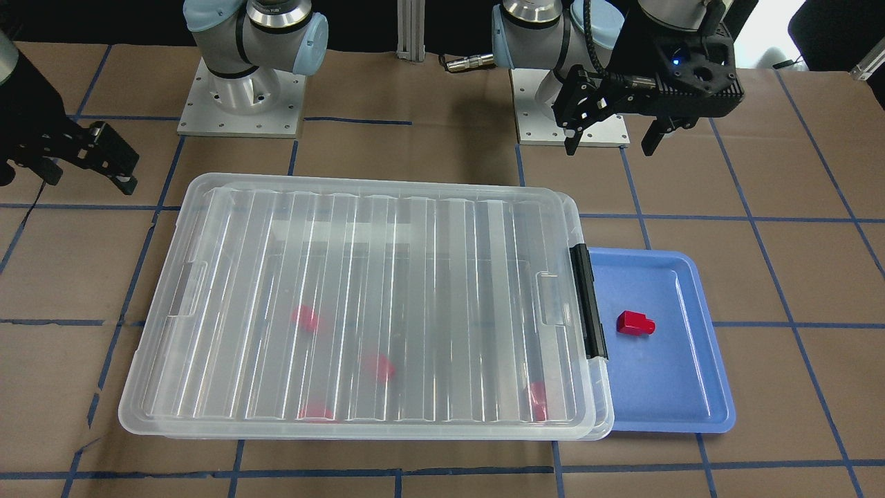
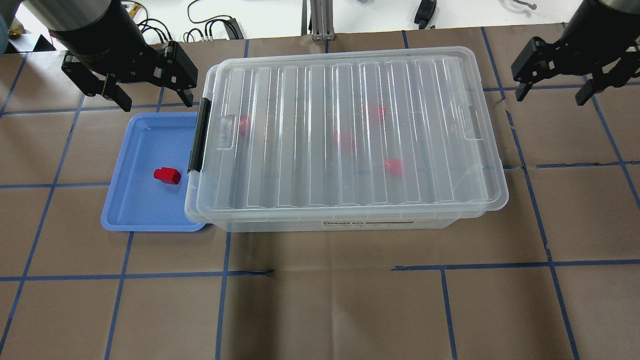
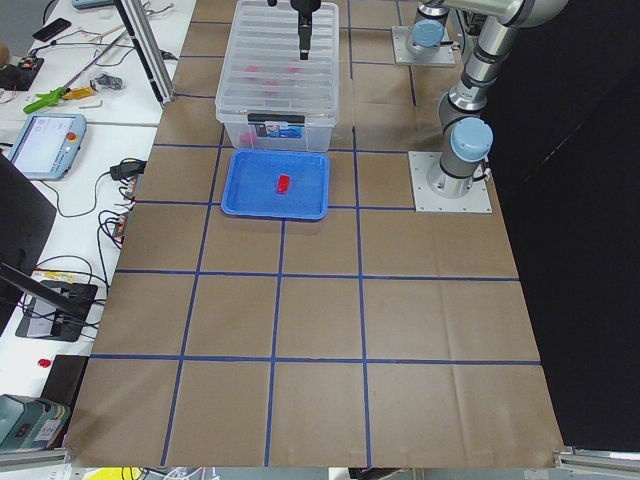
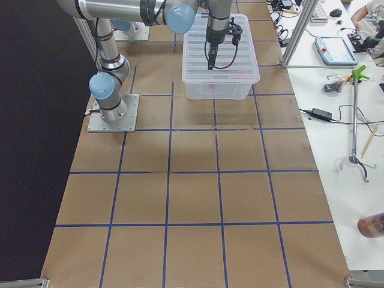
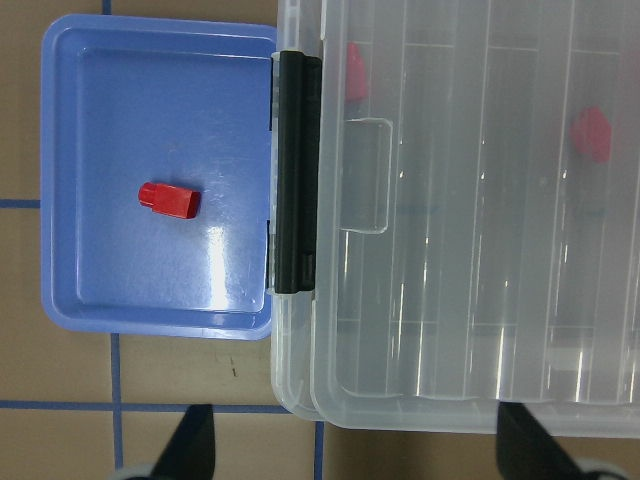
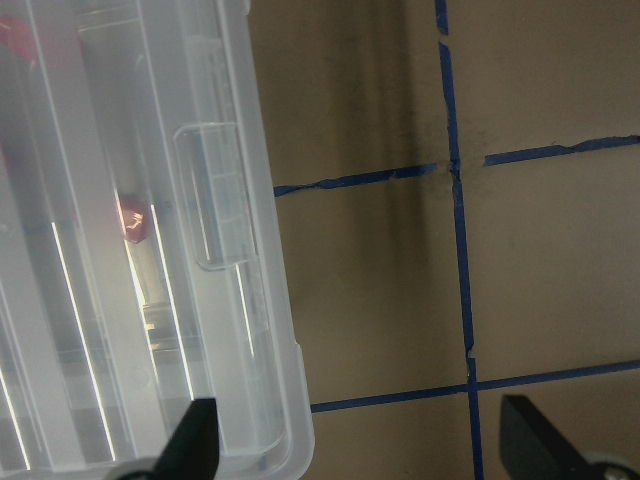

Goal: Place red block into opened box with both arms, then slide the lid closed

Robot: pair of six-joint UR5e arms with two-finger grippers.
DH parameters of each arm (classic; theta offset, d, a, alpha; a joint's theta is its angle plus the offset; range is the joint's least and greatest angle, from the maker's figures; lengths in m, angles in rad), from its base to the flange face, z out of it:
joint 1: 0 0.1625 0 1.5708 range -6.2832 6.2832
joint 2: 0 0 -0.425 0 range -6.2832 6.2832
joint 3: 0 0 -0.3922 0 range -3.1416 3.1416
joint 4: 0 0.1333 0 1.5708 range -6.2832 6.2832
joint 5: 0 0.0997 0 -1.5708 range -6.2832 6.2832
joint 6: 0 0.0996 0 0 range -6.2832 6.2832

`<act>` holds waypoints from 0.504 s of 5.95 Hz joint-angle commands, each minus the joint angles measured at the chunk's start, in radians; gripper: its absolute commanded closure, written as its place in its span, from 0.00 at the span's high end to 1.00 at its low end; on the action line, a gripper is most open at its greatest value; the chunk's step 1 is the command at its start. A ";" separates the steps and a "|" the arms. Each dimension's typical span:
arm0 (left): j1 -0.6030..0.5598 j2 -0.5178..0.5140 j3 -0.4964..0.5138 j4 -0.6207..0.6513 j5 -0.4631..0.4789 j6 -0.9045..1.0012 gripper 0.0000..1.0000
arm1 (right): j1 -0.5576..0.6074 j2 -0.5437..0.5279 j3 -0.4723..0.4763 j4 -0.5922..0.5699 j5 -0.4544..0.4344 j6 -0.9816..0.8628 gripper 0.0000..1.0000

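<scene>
Overhead exterior: the lid [image 2: 350, 135] covers the box [image 2: 280, 226]; one red block [image 2: 167, 175] lies in the blue tray [image 2: 130, 210] beside it. Above the surface, the left tool [image 2: 156, 102] and the right tool [image 2: 550, 97] hover spread beyond its short ends.

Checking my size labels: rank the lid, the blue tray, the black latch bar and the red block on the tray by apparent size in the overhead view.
1. lid
2. blue tray
3. black latch bar, thin but far longer than the block
4. red block
</scene>
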 commanded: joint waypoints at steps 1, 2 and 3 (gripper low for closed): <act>0.000 0.000 0.000 0.001 0.000 0.000 0.98 | -0.012 0.017 0.129 -0.178 0.000 0.007 1.00; 0.000 0.000 0.000 0.001 0.000 0.000 0.98 | -0.005 0.017 0.192 -0.277 0.002 0.015 1.00; 0.000 0.000 0.002 0.001 0.000 -0.001 0.98 | 0.018 0.027 0.200 -0.284 0.000 0.059 1.00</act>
